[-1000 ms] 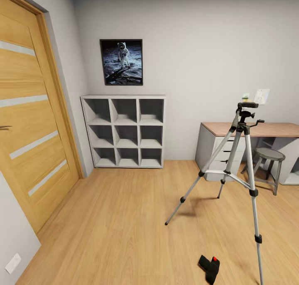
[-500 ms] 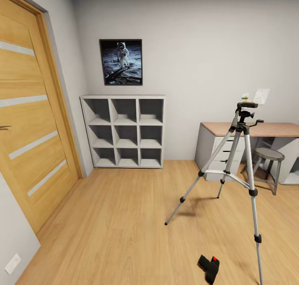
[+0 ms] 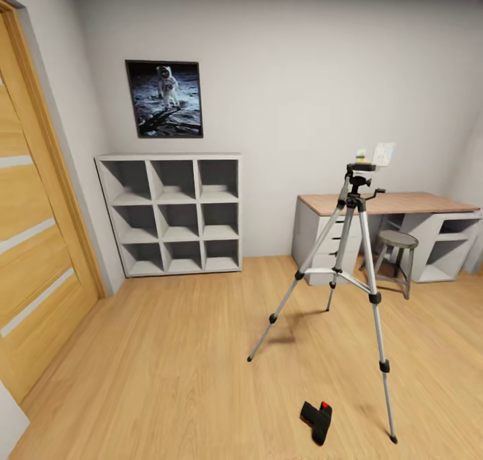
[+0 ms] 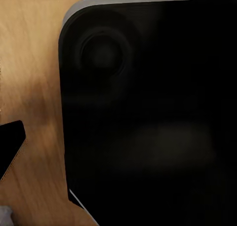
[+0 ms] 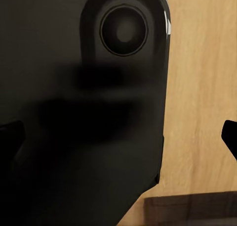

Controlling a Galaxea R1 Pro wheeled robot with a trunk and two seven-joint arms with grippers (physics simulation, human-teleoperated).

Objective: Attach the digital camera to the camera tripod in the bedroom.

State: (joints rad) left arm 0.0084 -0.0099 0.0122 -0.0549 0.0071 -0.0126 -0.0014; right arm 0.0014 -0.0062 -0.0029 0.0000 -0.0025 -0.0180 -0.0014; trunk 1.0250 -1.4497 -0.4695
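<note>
The camera tripod stands on the floor right of centre. The digital camera lies on the floor before it, between its front legs. Behind the tripod are the worktop and a stool. A shelf unit stands against the back wall, left, under a picture; the door is far left.

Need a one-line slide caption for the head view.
Black camera lies on the wood floor beside the standing tripod.
</note>
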